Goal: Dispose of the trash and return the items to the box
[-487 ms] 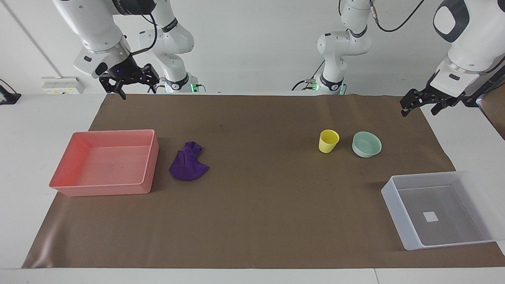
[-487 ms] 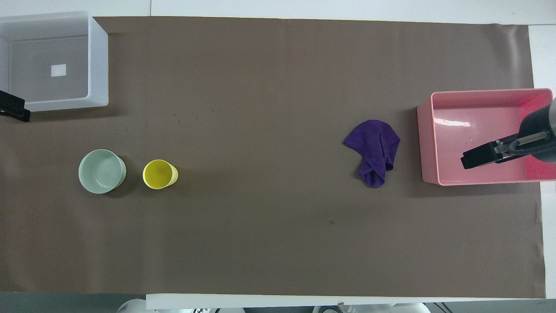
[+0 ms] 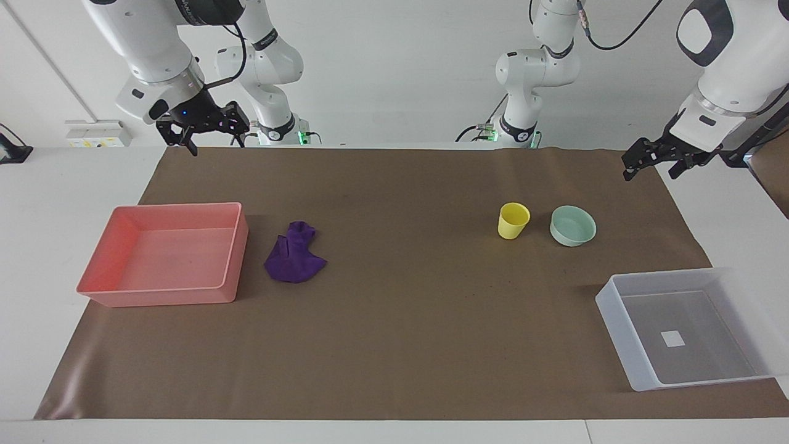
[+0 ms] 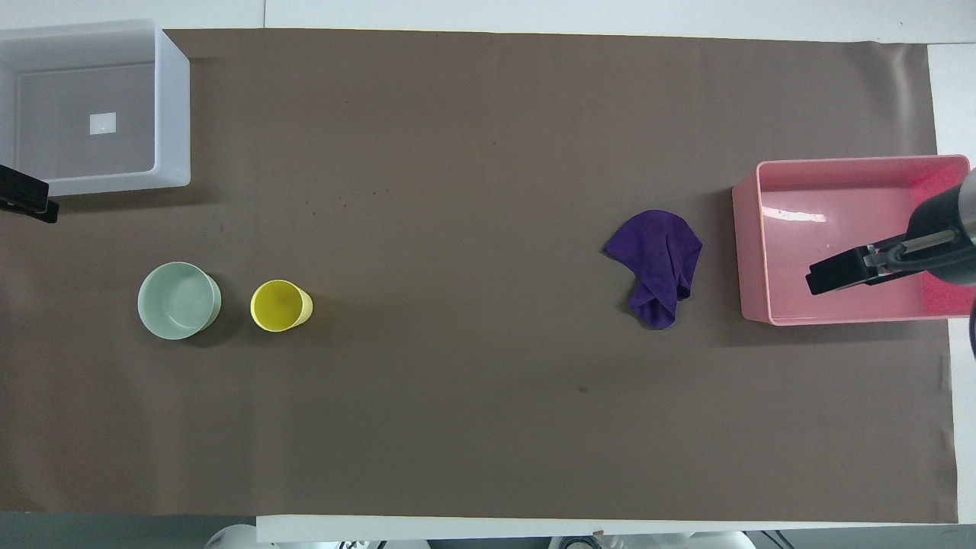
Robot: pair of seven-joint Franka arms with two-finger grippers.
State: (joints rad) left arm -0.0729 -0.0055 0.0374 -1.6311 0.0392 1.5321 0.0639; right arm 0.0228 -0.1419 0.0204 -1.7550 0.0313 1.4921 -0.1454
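Note:
The purple cloth wad (image 3: pixel 294 253) (image 4: pixel 657 263) lies on the brown mat beside the pink tray. The yellow cup (image 3: pixel 513 220) (image 4: pixel 280 305) stands upright next to the mint-green bowl (image 3: pixel 572 225) (image 4: pixel 178 300), toward the left arm's end. The translucent box (image 3: pixel 613 320) (image 4: pixel 174 107) is farther from the robots than the bowl and holds only its white label. My right gripper (image 3: pixel 203 132) (image 4: pixel 839 276) hangs open and empty, high over the pink tray's end of the table. My left gripper (image 3: pixel 650 166) (image 4: pixel 27 200) hangs open and empty, high over the mat's edge by the bowl.
The pink tray (image 3: pixel 234 253) (image 4: pixel 747 252) sits at the right arm's end and has nothing in it. The brown mat (image 3: pixel 400 320) covers most of the table, with white table showing around it.
Both grippers have shifted only slightly while staying raised. The cloth, cup, bowl, box and tray have not moved.

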